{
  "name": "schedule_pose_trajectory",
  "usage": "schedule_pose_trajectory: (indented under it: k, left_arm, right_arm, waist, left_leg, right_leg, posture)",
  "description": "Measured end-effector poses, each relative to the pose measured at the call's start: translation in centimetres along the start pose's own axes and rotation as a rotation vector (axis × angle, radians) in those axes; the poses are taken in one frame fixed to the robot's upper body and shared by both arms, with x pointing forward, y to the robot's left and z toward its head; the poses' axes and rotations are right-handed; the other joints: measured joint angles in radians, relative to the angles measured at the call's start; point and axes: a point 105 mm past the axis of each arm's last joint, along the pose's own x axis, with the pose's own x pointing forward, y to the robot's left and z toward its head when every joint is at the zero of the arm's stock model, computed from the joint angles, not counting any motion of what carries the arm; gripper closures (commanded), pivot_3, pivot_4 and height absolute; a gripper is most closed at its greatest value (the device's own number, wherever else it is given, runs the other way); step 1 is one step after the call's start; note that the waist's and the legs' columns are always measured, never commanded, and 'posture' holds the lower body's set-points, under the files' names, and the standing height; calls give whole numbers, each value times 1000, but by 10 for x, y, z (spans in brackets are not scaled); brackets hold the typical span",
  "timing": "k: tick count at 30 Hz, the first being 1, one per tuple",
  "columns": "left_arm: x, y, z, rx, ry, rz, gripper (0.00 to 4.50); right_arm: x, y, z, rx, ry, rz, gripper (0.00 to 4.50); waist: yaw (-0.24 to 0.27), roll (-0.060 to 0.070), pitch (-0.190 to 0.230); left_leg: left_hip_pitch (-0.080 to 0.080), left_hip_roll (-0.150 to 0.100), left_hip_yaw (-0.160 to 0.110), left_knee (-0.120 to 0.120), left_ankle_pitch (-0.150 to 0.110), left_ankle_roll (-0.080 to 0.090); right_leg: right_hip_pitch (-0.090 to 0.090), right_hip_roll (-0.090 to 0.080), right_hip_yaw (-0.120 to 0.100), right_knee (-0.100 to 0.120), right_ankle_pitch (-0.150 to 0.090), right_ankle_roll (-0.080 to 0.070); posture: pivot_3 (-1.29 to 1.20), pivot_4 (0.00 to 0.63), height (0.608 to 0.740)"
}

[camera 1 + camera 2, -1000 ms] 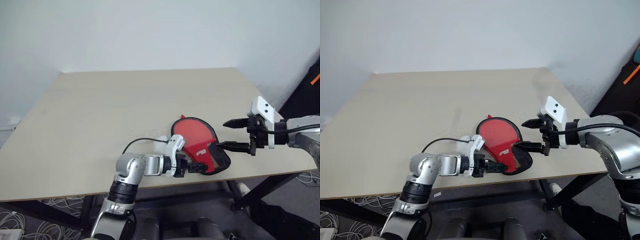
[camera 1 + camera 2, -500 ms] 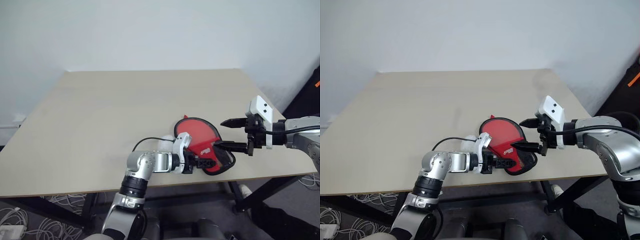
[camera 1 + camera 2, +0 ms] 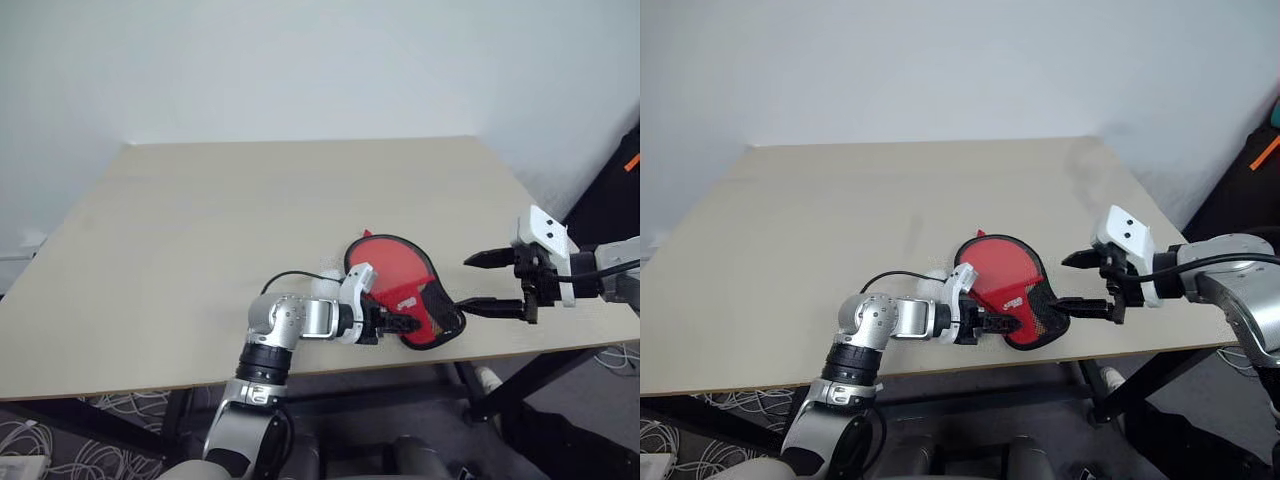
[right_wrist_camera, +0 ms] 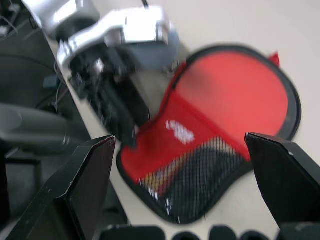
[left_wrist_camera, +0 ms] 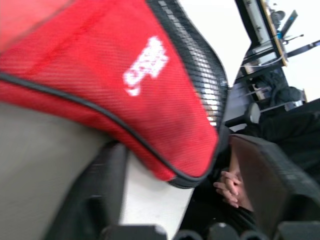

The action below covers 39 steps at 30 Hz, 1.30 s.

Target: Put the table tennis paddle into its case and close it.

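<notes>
Case [image 3: 405, 300] lies on table [image 3: 200, 230] edge, left gripper [image 3: 392, 325] closing on it, right gripper [image 3: 487, 284] spread.

Cases I see: one, the red case [image 3: 405, 291] on the table [image 3: 200, 230]
Tables: one
Paddles: one, its wooden handle glimpsed through the mesh [image 4: 162, 181]
My grippers: two, left gripper [image 3: 393, 323], right gripper [image 3: 478, 283]
My fingers: two per gripper
</notes>
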Motion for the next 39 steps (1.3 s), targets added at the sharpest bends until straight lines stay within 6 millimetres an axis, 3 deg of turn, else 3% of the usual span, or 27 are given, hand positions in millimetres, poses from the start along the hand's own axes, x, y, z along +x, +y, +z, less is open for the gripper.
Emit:
schedule_pose_trajectory:
  k: [5, 7, 17, 21, 30, 34, 39]
  left_arm:
    - [-1, 7, -2, -30, 11, 35, 4012]
    - [0, 8, -4, -42, 19, 40, 4443]
    - [-5, 8, -6, -44, 32, 58, 4443]
    - [-21, 8, -12, -54, 51, 67, 4443]
    - [-79, 24, -31, -14, 55, 94, 4443]
    - [-91, 17, -41, 6, 88, 62, 4443]
    - [-90, 3, -44, 20, 104, 21, 4443]
  right_arm:
    - [-2, -1, 0, -17, 5, 9, 0]
    - [-2, 0, 1, -21, 4, 12, 0]
    - [0, 9, 8, -48, -5, 30, 0]
    - [-1, 10, 10, -53, -12, 26, 0]
    - [-1, 10, 9, -50, -13, 29, 0]
    - [3, 11, 10, -54, -22, 42, 0]
    - [9, 14, 10, -50, -35, 65, 0]
  waist:
    - [1, 0, 0]
    - [2, 0, 0]
    - [2, 0, 0]
    - [0, 0, 0]
    - [-9, 0, 0]
    - [-8, 0, 0]
    - [-7, -1, 0]
  left_leg:
    - [0, 0, 0, 0, 0, 0]
    - [0, 0, 0, 0, 0, 0]
    - [0, 0, 0, 0, 0, 0]
    - [0, 0, 0, -1, 0, 0]
    - [-1, 1, 0, -1, 0, 0]
    - [-1, 1, 0, -1, 0, 0]
    - [-1, 0, 0, -1, 0, 0]
  right_leg:
    - [0, 0, 0, 0, 0, 0]
    - [0, 0, 0, 0, 0, 0]
    - [0, 0, 0, 0, 0, 0]
    - [-1, 0, 0, 0, 0, 0]
    - [-2, 0, 0, 1, 0, 0]
    - [-1, -1, 0, 0, 0, 0]
    - [-1, -1, 0, 0, 0, 0]
  posture:
    - [0, 0, 740]
    - [0, 0, 740]
    - [0, 0, 740]
    - [0, 0, 740]
    - [0, 0, 740]
    - [0, 0, 740]
    - [0, 0, 740]
